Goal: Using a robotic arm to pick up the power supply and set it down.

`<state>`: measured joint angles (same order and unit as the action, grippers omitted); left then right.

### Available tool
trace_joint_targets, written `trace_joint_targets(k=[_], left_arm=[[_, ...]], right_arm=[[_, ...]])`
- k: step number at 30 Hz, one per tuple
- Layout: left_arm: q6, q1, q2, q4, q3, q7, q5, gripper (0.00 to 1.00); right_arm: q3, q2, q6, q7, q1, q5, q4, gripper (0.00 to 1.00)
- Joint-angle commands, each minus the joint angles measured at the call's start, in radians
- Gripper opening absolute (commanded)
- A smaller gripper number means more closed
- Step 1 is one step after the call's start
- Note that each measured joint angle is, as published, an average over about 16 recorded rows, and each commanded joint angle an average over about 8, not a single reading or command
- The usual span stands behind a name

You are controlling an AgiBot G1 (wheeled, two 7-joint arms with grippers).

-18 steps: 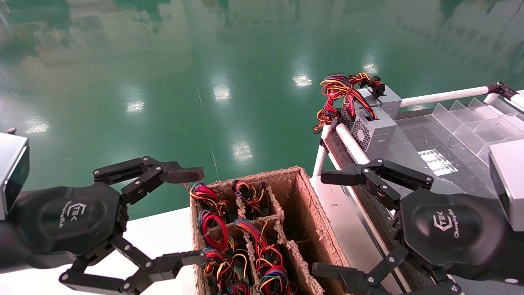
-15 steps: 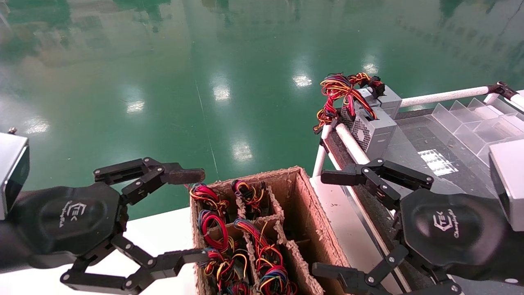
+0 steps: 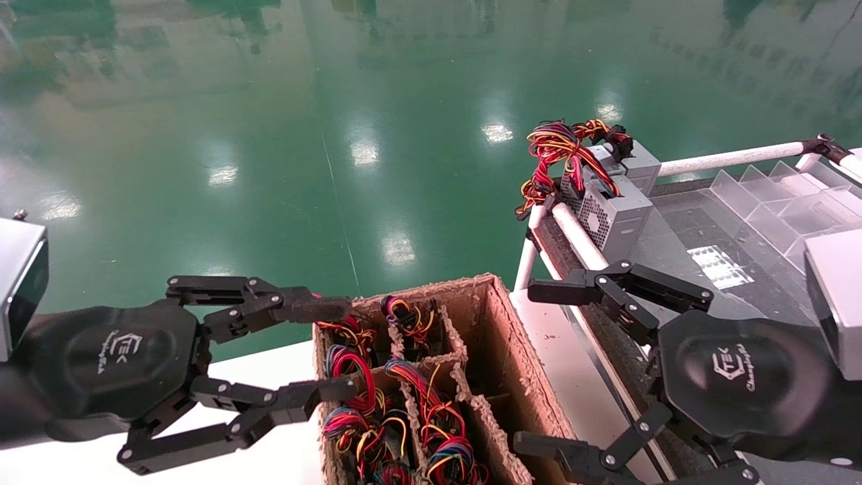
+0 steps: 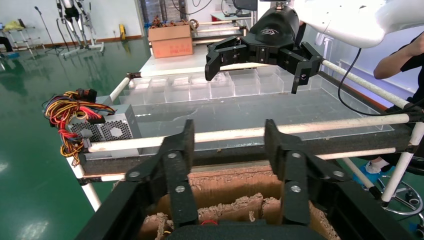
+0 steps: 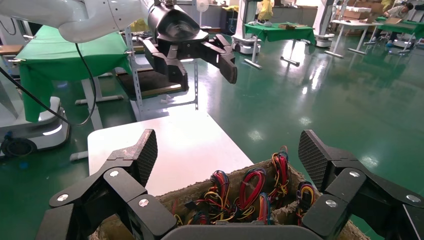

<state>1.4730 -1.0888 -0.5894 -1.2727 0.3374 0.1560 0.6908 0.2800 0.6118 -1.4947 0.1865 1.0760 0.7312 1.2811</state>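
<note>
From the head view, your left pincer hovers at the cardboard box, half open and empty. The power supplies sit down in the compartments, only their wires showing — closing now could snag a wire loop. The right pincer hangs wide open and empty at the box's other side.

In the left wrist view, fingers straddle the box edge and could hit cardboard.

In the right wrist view, the wires are tangled — a lift may drag neighbours.

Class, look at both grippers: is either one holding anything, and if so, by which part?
Nothing is held. The left gripper is open over the cardboard box; the right gripper is open beside it.
</note>
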Motion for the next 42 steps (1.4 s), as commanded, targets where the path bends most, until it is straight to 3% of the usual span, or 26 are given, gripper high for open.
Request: trace_joint_targets(k=[1,16,17,24,25,42], left_arm=[[0.000,0.000,0.000,0.000,0.000,0.000,0.000,0.00],[0.000,0.000,0.000,0.000,0.000,0.000,0.000,0.00],[0.000,0.000,0.000,0.000,0.000,0.000,0.000,0.05],[0.000,0.000,0.000,0.000,0.000,0.000,0.000,0.92],[0.000,0.000,0.000,0.000,0.000,0.000,0.000,1.00],[0.000,0.000,0.000,0.000,0.000,0.000,0.000,1.00]], right_arm=[[0.000,0.000,0.000,0.000,0.000,0.000,0.000,1.00],[0.000,0.000,0.000,0.000,0.000,0.000,0.000,1.00],[0.000,0.000,0.000,0.000,0.000,0.000,0.000,1.00],[0.000,0.000,0.000,0.000,0.000,0.000,0.000,1.00],[0.000,0.000,0.000,0.000,0.000,0.000,0.000,1.00],[0.008,0.002,0.026,-0.005,-0.004,0.034,-0.003,1.00]])
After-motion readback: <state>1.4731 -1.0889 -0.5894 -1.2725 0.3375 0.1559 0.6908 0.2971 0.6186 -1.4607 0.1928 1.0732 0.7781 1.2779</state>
